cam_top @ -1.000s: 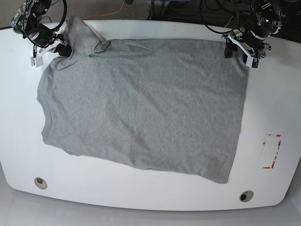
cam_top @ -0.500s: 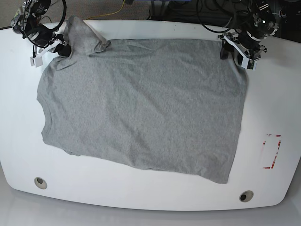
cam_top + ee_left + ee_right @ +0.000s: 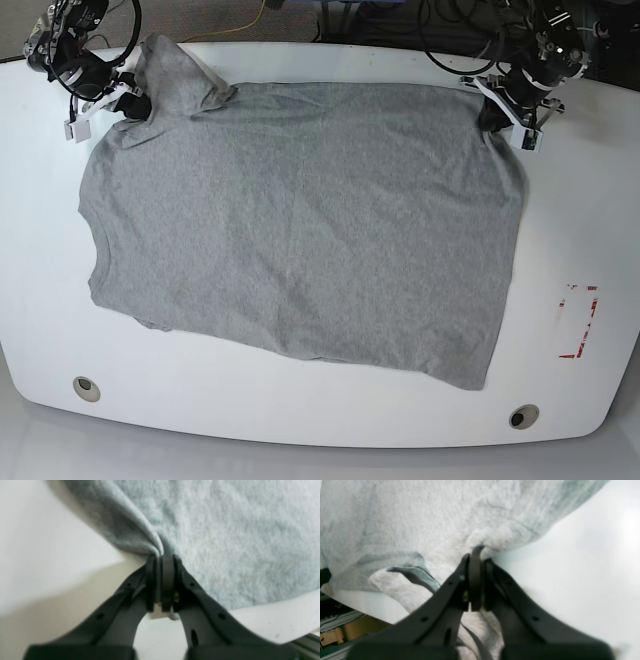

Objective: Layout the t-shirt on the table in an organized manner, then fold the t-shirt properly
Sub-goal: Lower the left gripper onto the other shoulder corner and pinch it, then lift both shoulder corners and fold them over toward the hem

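The heather-grey t-shirt (image 3: 300, 220) lies spread over the white table (image 3: 560, 200), plain side up, no lettering showing. My left gripper (image 3: 492, 116) is at the shirt's far right corner; in the left wrist view its jaws (image 3: 161, 560) are shut on a pinched fold of the t-shirt (image 3: 225, 530) edge. My right gripper (image 3: 135, 103) is at the far left, by the bunched sleeve. The right wrist view shows this gripper (image 3: 477, 555) shut on a bit of t-shirt (image 3: 420, 517) fabric.
A red rectangular outline (image 3: 577, 320) marks the table at the right. Two small round holes (image 3: 86, 388) (image 3: 523, 416) sit near the front edge. Cables and dark floor lie beyond the table's far edge.
My left gripper moved in to the shirt's far right corner and went from open to shut on the fabric. The right gripper stayed where it was, still shut.
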